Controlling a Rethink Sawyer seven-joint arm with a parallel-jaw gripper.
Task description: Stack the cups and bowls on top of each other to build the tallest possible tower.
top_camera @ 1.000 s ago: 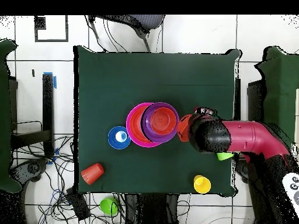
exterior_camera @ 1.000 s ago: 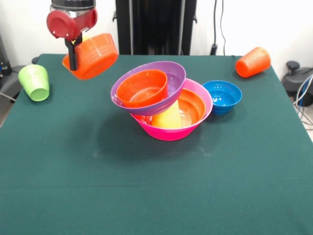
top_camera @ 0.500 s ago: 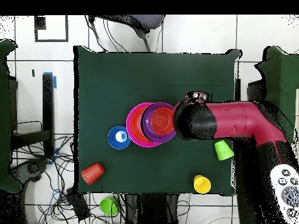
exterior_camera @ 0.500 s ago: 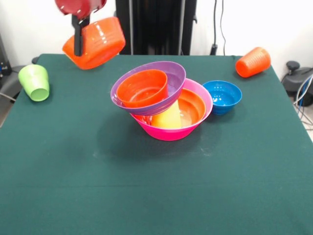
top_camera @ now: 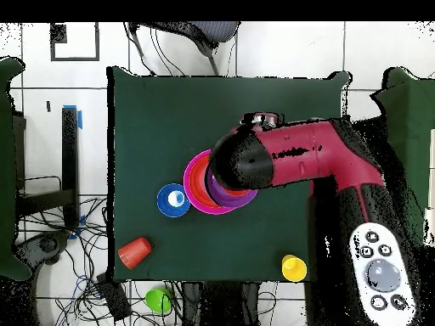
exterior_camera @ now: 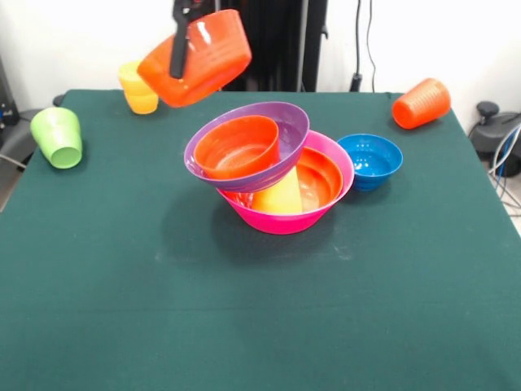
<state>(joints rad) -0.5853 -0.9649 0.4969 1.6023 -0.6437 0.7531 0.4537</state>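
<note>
the gripper (exterior_camera: 181,37) hung high at the top edge, its dark finger (exterior_camera: 179,49) clamped on the rim of a small orange bowl (exterior_camera: 198,59), tilted in the air above and just left of the tower (exterior_camera: 273,167). there the pink bowl (exterior_camera: 281,220) held a large orange bowl (exterior_camera: 319,177) and a yellow cup (exterior_camera: 279,195), with the purple bowl (exterior_camera: 286,130) tipped on top, another small orange bowl (exterior_camera: 238,145) inside. the blue bowl (exterior_camera: 370,160) sat just beside it on the green table (exterior_camera: 260,309).
</note>
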